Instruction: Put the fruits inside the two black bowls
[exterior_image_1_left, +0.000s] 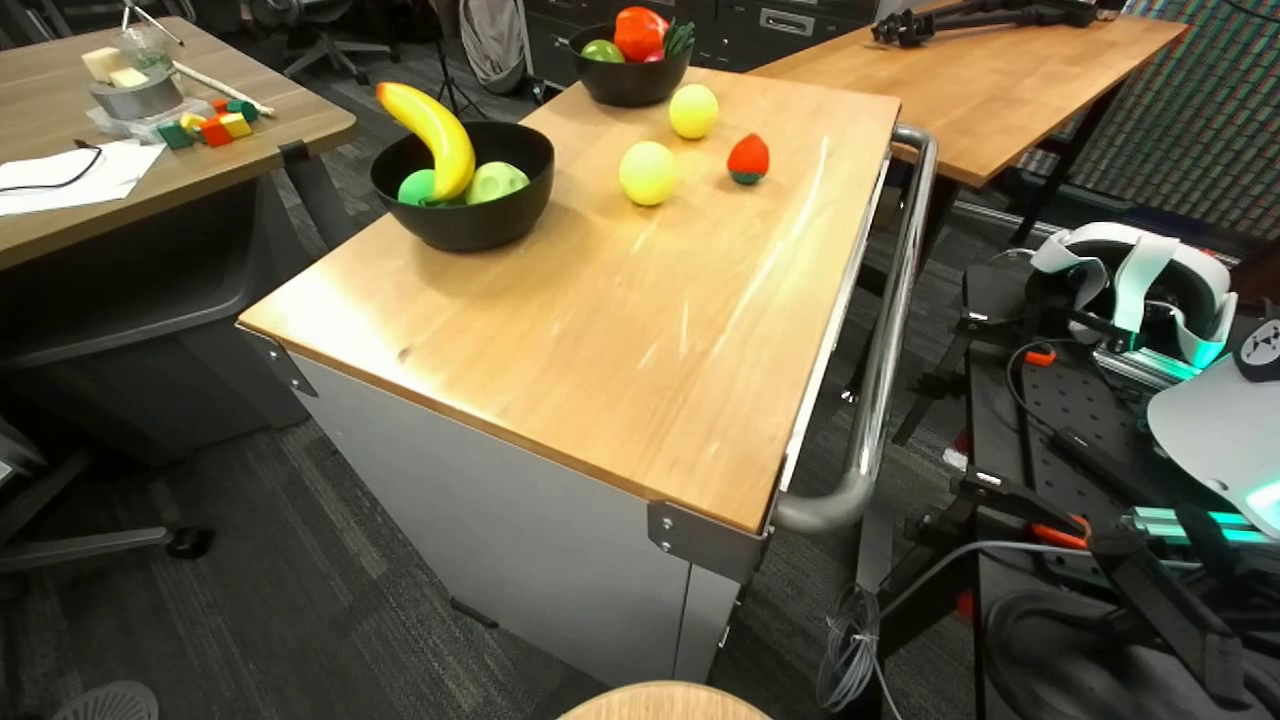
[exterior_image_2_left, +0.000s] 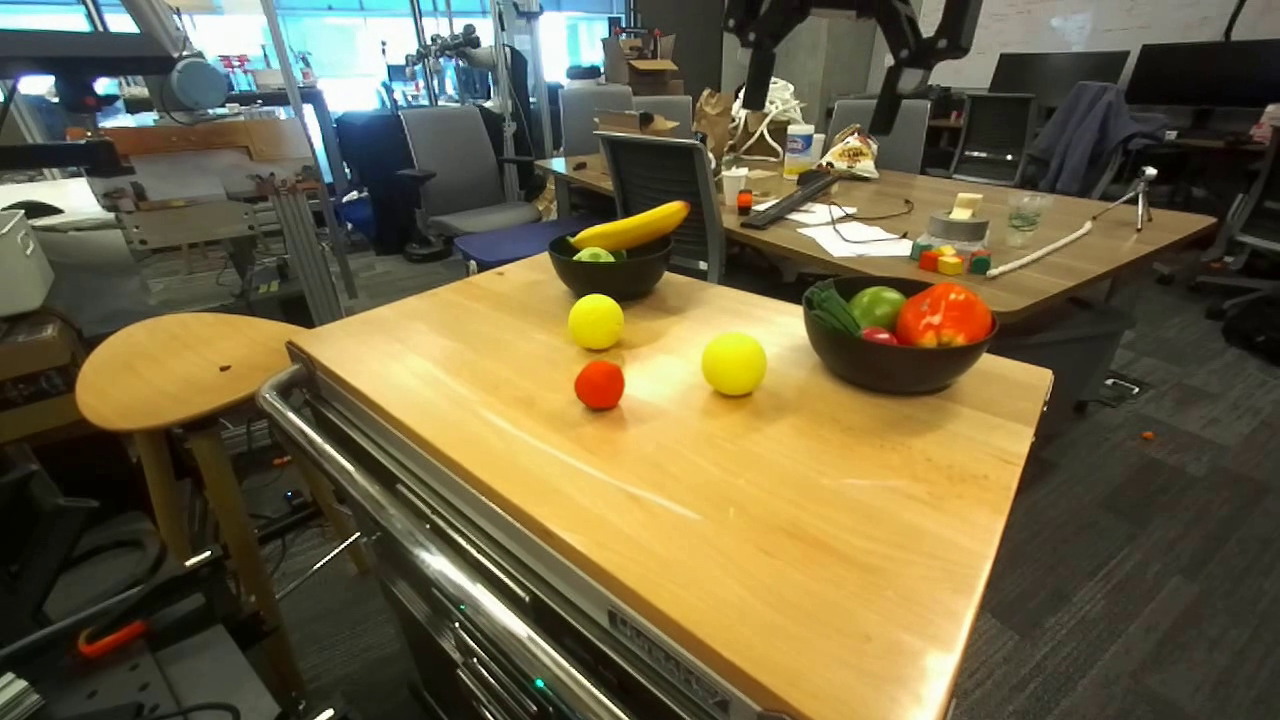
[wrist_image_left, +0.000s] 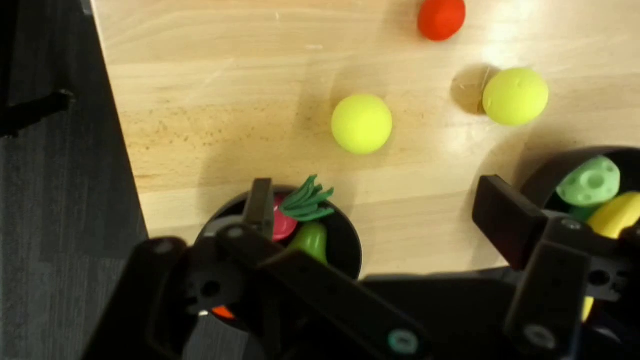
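Note:
Two yellow fruits, a nearer one (exterior_image_1_left: 648, 173) and a farther one (exterior_image_1_left: 694, 111), lie loose on the wooden cart top. A small red fruit (exterior_image_2_left: 600, 385) rests near them. One black bowl (exterior_image_2_left: 615, 280) holds a banana (exterior_image_1_left: 440, 140) and green fruits. In the second black bowl (exterior_image_2_left: 890, 368) sit a large red fruit (exterior_image_2_left: 945, 315), a green one, a pinkish one and green leaves. My gripper (exterior_image_2_left: 820, 108) hangs high above the cart, jaws wide apart and nothing between them. In the wrist view the gripper (wrist_image_left: 375, 200) partly covers both bowls.
A metal handle (exterior_image_1_left: 905, 300) runs along one side of the cart top (exterior_image_1_left: 600, 330). Beyond it stands a desk (exterior_image_2_left: 1090, 240) with papers, tape and coloured blocks. A round wooden stool (exterior_image_2_left: 190, 365) is beside the cart.

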